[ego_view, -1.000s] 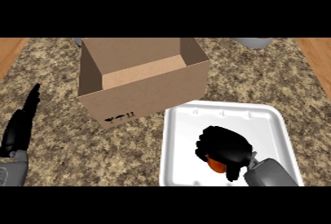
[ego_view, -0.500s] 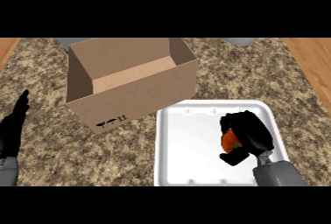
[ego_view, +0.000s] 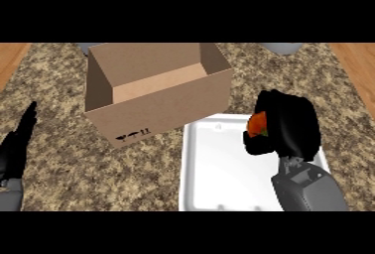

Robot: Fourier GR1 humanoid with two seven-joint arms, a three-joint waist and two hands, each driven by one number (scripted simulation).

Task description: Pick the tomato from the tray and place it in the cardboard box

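Note:
My right hand [ego_view: 289,124] is curled round the red-orange tomato [ego_view: 257,125], of which only a sliver shows at the hand's left side. It hangs above the right part of the white tray [ego_view: 212,168], just right of the open cardboard box [ego_view: 157,94]. The box stands upright with its top open and its inside bare. My left hand [ego_view: 16,149] rests at the left edge, fingers straight and pointing up, well away from the box.
The speckled stone counter [ego_view: 66,183] runs under everything, with wooden strips at both far sides. Two grey objects [ego_view: 282,47] peek in at the top edge, behind the box.
My right hand has lifted the tomato off the tray and carried it up and toward the box. The view has barely shifted, so the box and tray sit nearly where they were.

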